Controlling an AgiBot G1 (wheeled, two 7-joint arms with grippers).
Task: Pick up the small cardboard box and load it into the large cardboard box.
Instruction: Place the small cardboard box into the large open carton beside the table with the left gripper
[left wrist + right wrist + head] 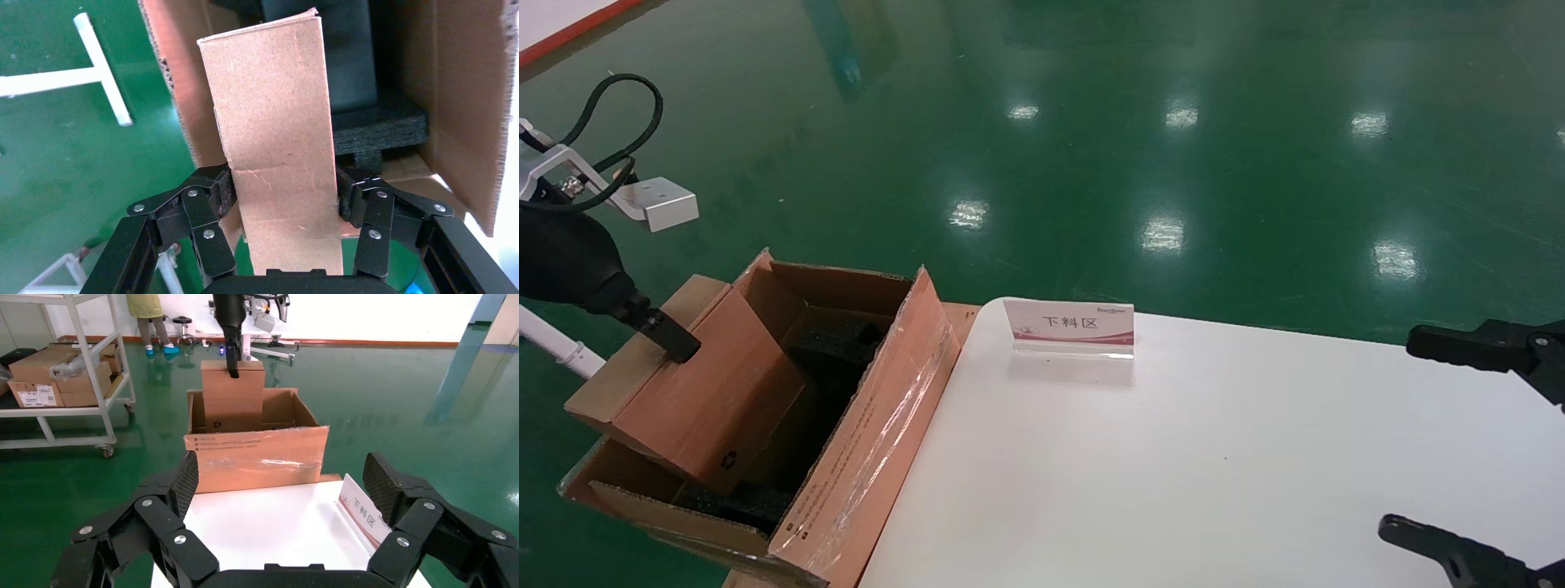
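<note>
Only wrist-visible: left hand (283, 199) pads (225, 187) flanking small cardboard box (278, 141).

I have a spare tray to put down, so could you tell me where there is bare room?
The white table is bare from the sign to the right gripper. It is crowded on the left: the left gripper holds the small box in the large box.

- Small cardboard box (278, 147): lower end hidden inside the large cardboard box (878, 425); near end hidden behind the left gripper's palm in the left wrist view.
- Black foam (834, 359): mostly hidden behind the small box and flaps.
- Print on the taped flap (211, 441): too small to read.
- Right gripper (1483, 445): body cut off at the head view's edge.
- Person (145, 318) by the shelves: head cut off.
</note>
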